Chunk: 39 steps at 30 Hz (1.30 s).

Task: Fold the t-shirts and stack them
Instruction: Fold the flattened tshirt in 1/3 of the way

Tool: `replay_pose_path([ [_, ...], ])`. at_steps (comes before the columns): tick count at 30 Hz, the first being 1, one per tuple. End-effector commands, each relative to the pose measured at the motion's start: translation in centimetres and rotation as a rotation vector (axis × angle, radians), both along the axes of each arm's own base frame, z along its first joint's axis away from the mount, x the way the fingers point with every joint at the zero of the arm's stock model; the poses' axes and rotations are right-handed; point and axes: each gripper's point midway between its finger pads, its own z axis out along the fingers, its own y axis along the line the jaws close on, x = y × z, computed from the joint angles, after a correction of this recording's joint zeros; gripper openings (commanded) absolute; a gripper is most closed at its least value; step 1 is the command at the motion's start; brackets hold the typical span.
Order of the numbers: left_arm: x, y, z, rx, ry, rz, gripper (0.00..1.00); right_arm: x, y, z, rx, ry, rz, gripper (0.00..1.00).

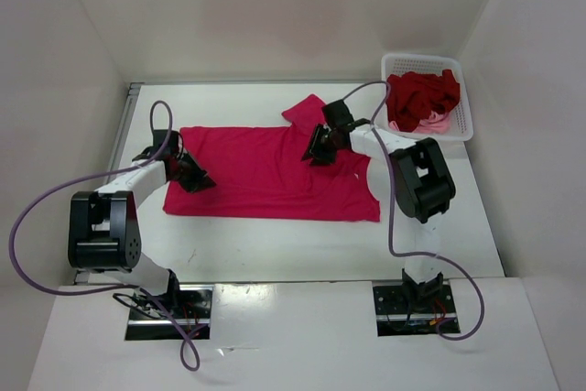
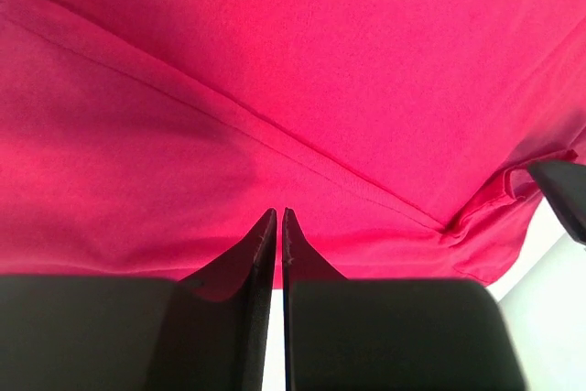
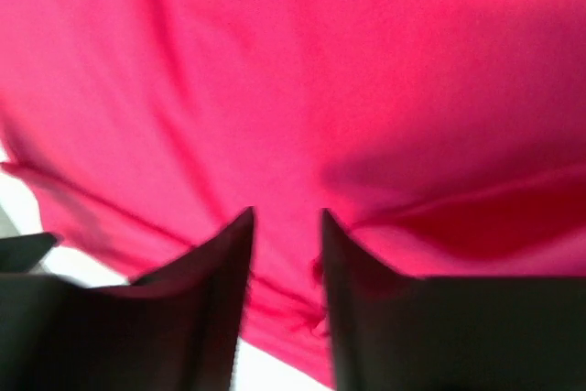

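Note:
A bright magenta-red t-shirt (image 1: 265, 176) lies spread flat on the white table, one sleeve (image 1: 307, 109) sticking out at its far edge. My left gripper (image 1: 194, 176) sits at the shirt's left edge. In the left wrist view its jaws (image 2: 277, 211) are pressed together on the cloth (image 2: 320, 61). My right gripper (image 1: 319, 148) rests on the shirt's far right part. Its fingers (image 3: 286, 215) stand apart over a small wrinkle of the cloth (image 3: 320, 61). A dark crimson t-shirt (image 1: 421, 96) and a light pink one (image 1: 435, 123) lie bunched in the basket.
The white mesh basket (image 1: 423, 58) stands at the table's far right corner. White walls close in the table on the left, back and right. Purple cables loop from both arms near the front edge.

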Motion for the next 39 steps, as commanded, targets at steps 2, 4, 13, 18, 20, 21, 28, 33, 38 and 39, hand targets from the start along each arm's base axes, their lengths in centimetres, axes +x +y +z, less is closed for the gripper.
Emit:
replay_pose_path([
  [2,0.9,-0.5,2.5,0.060,-0.094,-0.056,0.13,-1.3,0.2,4.8,0.035,-0.085,0.020,0.47],
  [4,0.6,-1.2,2.8,0.081,-0.095,-0.087,0.13,-3.0,-0.6,6.5,0.051,-0.121,0.020,0.47],
  [13,-1.3,-6.6,0.5,0.135,-0.045,-0.243,0.13,-8.7,-2.0,0.8,-0.009,-0.021,0.057,0.00],
  [18,-1.0,-6.5,-1.0,0.147,-0.007,-0.242,0.13,-4.1,0.2,1.6,-0.025,-0.079,0.082,0.00],
  [20,-0.9,-6.5,-1.4,0.147,-0.004,-0.242,0.13,-3.3,0.6,0.4,-0.034,-0.061,0.083,0.00],
  [21,-0.7,-6.5,-1.6,0.147,-0.004,-0.242,0.13,-3.0,0.7,0.1,-0.037,-0.053,0.083,0.00],
  [28,-1.9,-6.5,-2.5,0.139,0.034,-0.241,0.13,-2.0,3.0,-0.5,-0.030,-0.044,0.099,0.02],
  [33,-1.7,-5.6,1.0,0.168,-0.066,-0.239,0.13,-3.7,1.4,3.8,-0.018,-0.116,0.069,0.32],
  [38,-2.1,-5.4,0.5,0.182,-0.046,-0.256,0.13,-7.2,-0.3,4.5,0.020,-0.116,0.030,0.44],
  [39,-2.1,-5.6,-0.1,0.174,-0.028,-0.262,0.13,-8.0,-0.3,4.0,0.014,-0.103,0.039,0.33],
])
